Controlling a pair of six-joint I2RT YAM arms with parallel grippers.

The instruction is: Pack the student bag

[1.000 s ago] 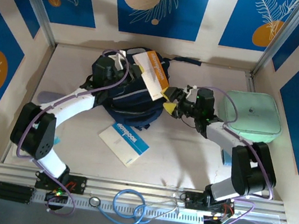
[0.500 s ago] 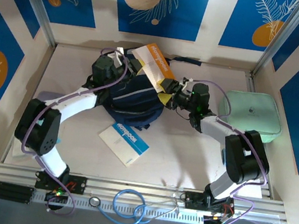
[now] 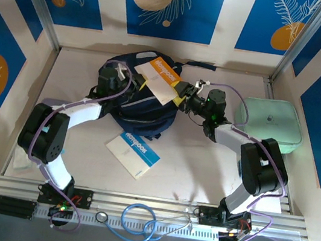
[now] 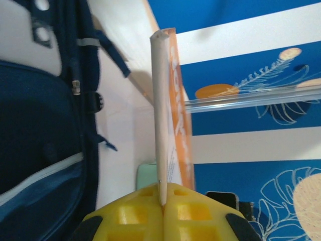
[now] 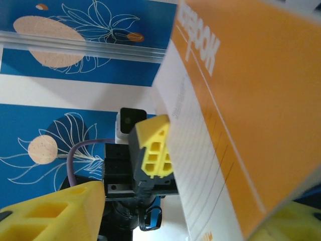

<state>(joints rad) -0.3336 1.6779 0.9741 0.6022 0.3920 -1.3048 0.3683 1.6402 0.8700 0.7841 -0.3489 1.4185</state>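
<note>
CHANGE: orange-and-white paper notebook (image 3: 160, 77) tipped flatter above dark navy fabric backpack (image 3: 143, 115) near the far edge of the tabletop (image 3: 203, 158) | left fingers (image 4: 160, 213) clamp its edge | right fingers (image 3: 179, 101) narrowed, still apart (straddling it) | insertion pending

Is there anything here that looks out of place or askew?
Yes. The orange notebook hangs slanted over the student bag, pinched by its edge in the left gripper, not yet inside. A blue notebook lies askew on the table in front of the bag.
</note>
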